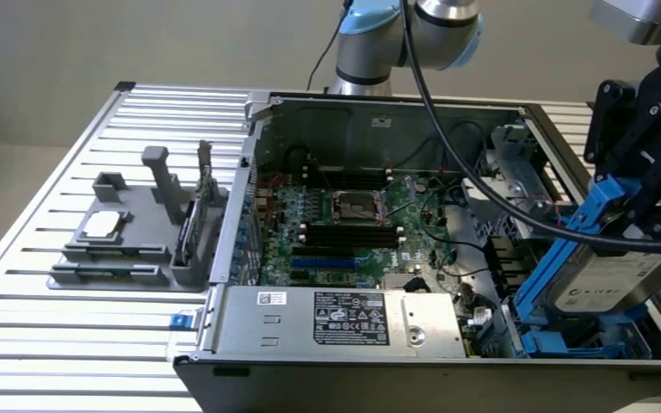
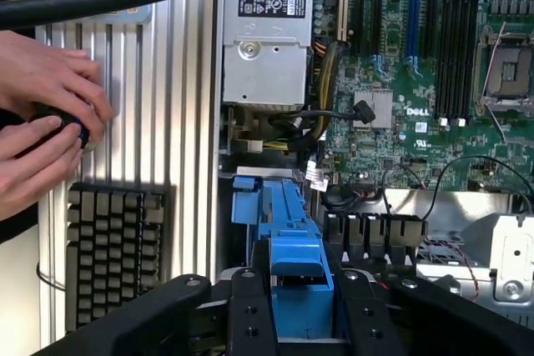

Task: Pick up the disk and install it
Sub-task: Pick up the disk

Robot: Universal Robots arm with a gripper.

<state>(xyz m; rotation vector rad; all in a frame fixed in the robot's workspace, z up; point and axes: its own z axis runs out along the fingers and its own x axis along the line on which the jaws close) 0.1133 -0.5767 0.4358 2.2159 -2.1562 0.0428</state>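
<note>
End effector: your end effector (image 1: 640,206) is pinched on the upper end of the disk's blue carrier.
Disk: the disk (image 1: 606,280) hangs just below your grip, long axis steeply tilted.
Drive bay: the drive bay (image 1: 560,344) lies directly beneath; the disk's lower end reaches into it.

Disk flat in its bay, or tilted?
Tilted: the disk leans steeply, top end clamped in the jaws, lower end at the blue bay.

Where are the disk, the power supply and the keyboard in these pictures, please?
disk (image 1: 615,277): exterior view, on its silver-grey face.
power supply (image 1: 351,317): exterior view, on its printed label.
keyboard (image 2: 113,256): wrist view, on its middle keys.
</note>
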